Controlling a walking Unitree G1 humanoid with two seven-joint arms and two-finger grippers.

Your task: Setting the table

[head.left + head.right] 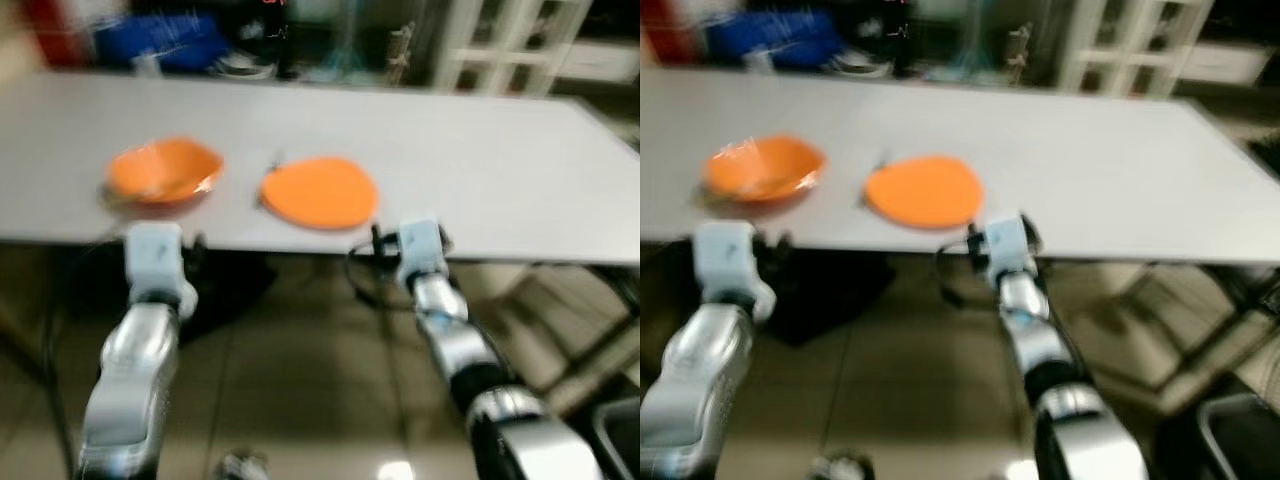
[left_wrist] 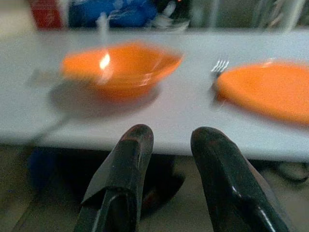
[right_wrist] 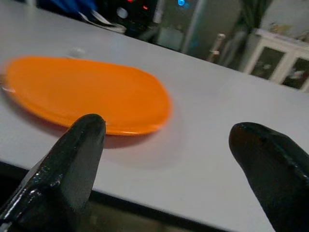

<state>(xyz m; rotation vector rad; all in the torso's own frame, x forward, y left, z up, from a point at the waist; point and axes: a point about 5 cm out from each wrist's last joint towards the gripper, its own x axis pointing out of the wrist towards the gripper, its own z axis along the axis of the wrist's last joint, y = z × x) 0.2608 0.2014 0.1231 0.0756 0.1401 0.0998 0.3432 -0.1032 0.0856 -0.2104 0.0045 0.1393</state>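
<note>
An orange bowl (image 1: 165, 170) sits near the front left of the white table (image 1: 480, 170). An orange plate (image 1: 320, 192) lies to its right, with a fork (image 2: 219, 65) beside the plate's left rim. My left gripper (image 2: 170, 142) is held just before the table's front edge, facing the bowl, open with nothing between its fingers. My right gripper (image 3: 168, 126) is at the table edge in front of the plate's right side, open wide and empty. Both views from the head are blurred.
A white cabinet (image 1: 500, 40) and blue and dark clutter (image 1: 165, 40) stand behind the table. A dark mass and cables (image 1: 225, 285) lie under the table edge. Metal legs (image 1: 600, 330) cross at the right over the tiled floor.
</note>
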